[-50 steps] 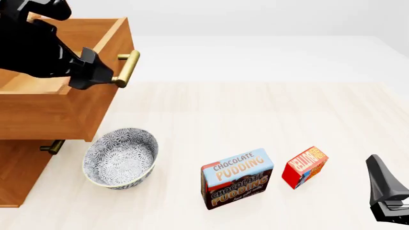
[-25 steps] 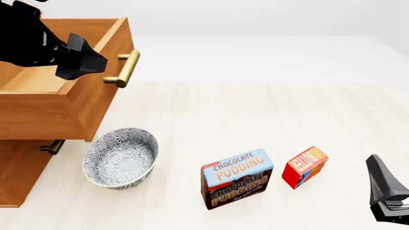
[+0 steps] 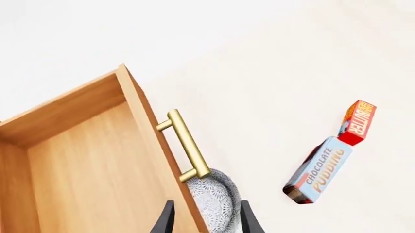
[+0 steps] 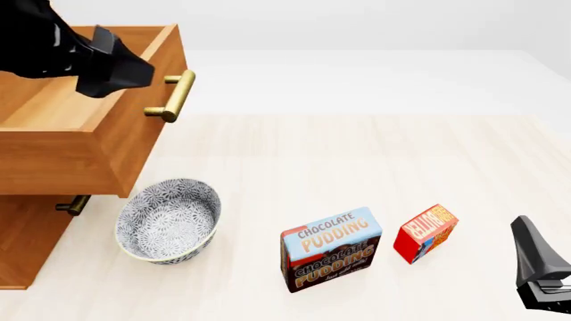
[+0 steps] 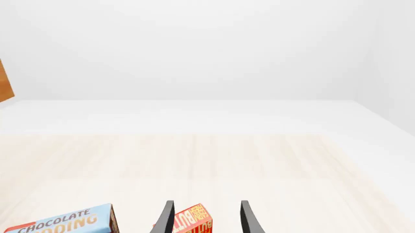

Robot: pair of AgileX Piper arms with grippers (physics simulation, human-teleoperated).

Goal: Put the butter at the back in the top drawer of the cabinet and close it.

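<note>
The butter, a small red box with orange lettering, stands on the table just right of the pudding box. The cabinet is at the left, its top drawer pulled out and showing nothing inside, brass handle facing right. My left gripper hovers above the drawer's front edge, clear of the handle; in the left wrist view its fingers are open over the drawer front. My right gripper rests low at the right, open, with the butter seen between its fingers.
A patterned grey bowl sits on the table below the open drawer's front corner. A lower drawer handle pokes out beneath it. The blue-and-brown pudding box stands upright beside the butter.
My left gripper has come off the top drawer's handle and risen up and to the left over the drawer. The drawer, boxes, bowl and right arm have stayed put.
</note>
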